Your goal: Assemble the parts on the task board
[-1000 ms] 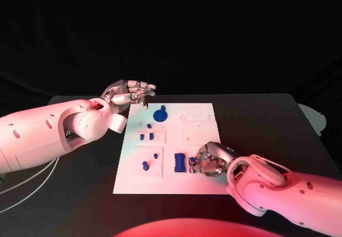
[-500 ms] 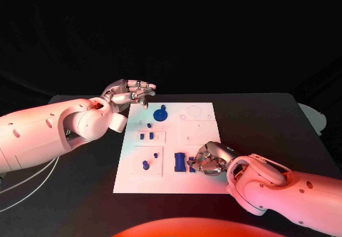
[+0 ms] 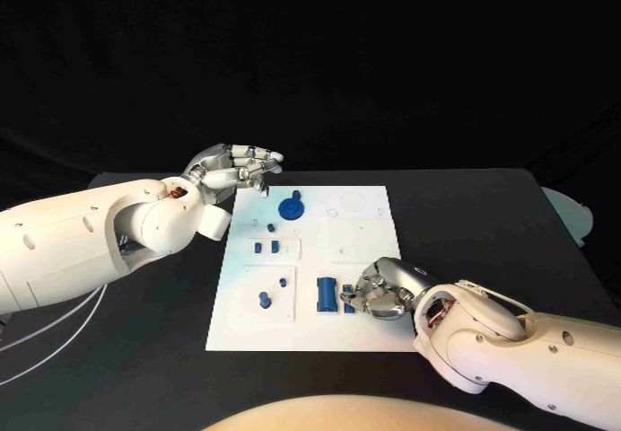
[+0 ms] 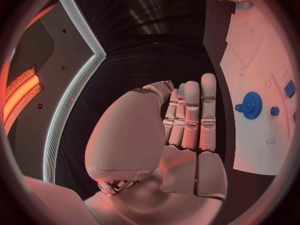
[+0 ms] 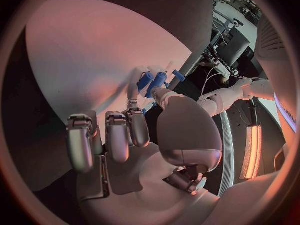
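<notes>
1. The right hand (image 3: 377, 289) was over the task board (image 3: 363, 330) toward its 5 o'clock corner, fingertips at a small blue part (image 3: 347, 298); whether it pinched that part could not be told.
2. A blue block (image 3: 325, 294) lay just at the hand's 9 o'clock.
3. A blue gear (image 3: 293, 209) sat near the board's 12 o'clock edge.
4. The left hand (image 3: 237, 168) hovered off the far corner, fingers together, grasping nothing.

The right hand (image 3: 380, 289) was over the task board (image 3: 366, 235), fingers at a blue part (image 3: 327, 295); the left hand (image 3: 234, 168) hovered beyond the board's far corner.
</notes>
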